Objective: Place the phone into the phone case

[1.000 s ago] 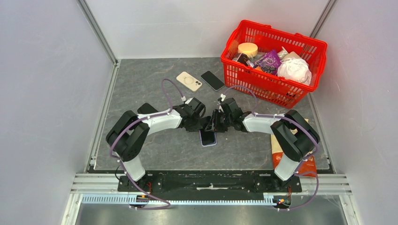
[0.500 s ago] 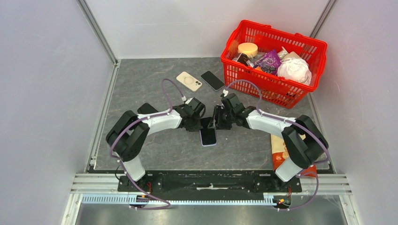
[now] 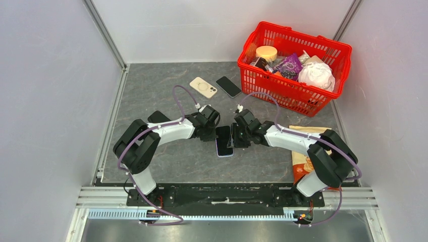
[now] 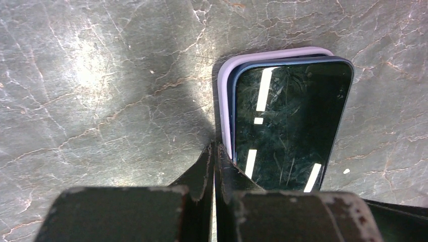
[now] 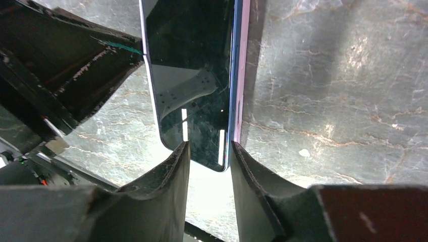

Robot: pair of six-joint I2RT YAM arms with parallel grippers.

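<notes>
A dark-screened phone lies face up in a lilac phone case at the table's middle, the case's rim showing along its edges. In the left wrist view the phone sits a little off the case's left rim. My left gripper is shut, its tips against the case's left edge. My right gripper is open a little, with one finger over the screen near a corner and the other at the lilac rim.
A beige case with a ring and a black phone lie farther back. A red basket full of goods stands at the back right. An orange snack bag lies by the right arm's base.
My right arm has swung its elbow outward and its gripper has shifted a little at the phone's right edge. The left gripper has stayed put.
</notes>
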